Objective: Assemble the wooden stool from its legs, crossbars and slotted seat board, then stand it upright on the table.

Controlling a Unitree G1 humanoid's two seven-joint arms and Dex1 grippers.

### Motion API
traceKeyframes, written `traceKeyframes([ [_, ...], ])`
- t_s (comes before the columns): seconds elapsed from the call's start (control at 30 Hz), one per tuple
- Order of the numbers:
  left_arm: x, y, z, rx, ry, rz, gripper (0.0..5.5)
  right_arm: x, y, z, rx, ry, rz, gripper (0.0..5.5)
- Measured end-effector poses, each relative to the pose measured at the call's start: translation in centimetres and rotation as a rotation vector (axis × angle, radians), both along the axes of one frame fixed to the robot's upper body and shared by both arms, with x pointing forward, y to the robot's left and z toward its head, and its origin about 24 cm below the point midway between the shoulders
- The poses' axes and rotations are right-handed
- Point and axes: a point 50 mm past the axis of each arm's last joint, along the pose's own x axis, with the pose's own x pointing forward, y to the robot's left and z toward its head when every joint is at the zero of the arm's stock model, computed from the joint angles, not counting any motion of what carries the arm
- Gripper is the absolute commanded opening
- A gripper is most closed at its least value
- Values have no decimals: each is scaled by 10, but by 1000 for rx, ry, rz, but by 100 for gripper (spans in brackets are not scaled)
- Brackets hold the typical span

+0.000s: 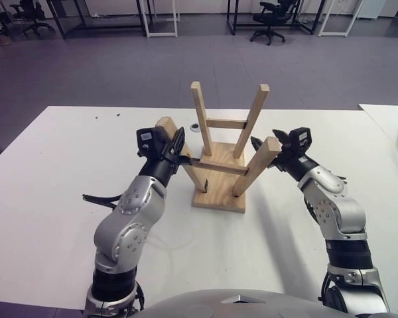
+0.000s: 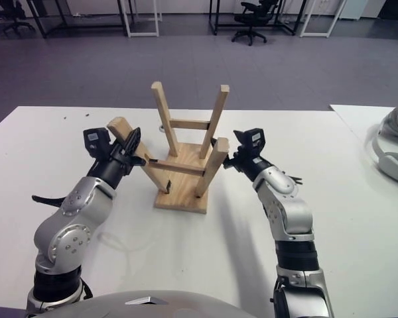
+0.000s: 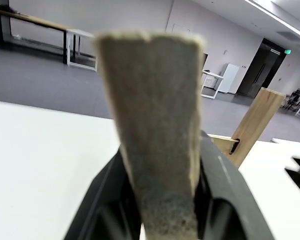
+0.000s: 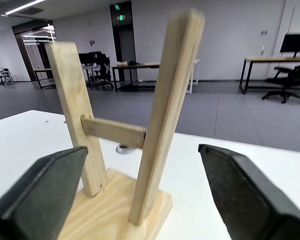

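Stool (image 1: pixel 219 192): inverted on table (image 1: pixel 53 172); one leg (image 3: pixel 150 125) is clamped by left gripper (image 1: pixel 178 147); right gripper (image 1: pixel 265 154) is held spread beside another.

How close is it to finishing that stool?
Mostly built: legs and crossbars sit in the seat, which lies on the table, legs up. The left gripper is shut on one leg; the right gripper is open beside another. Flipping it upright is left.

Both arms forward, elbows bent. Left hand (image 1: pixel 179 148) clamped on stool leg (image 1: pixel 166 125); right hand (image 1: pixel 265 152) spread wide.
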Motion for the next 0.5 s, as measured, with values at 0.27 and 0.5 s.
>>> traceKeyframes([
  [0.27, -8, 2, -2, 36, -21, 1, 104, -2, -1, 16, -3, -52, -18, 416],
  [0.5, -12, -5, -2, 166, -61, -26, 110, -19, 14, 114, 9, -339, 1, 416],
])
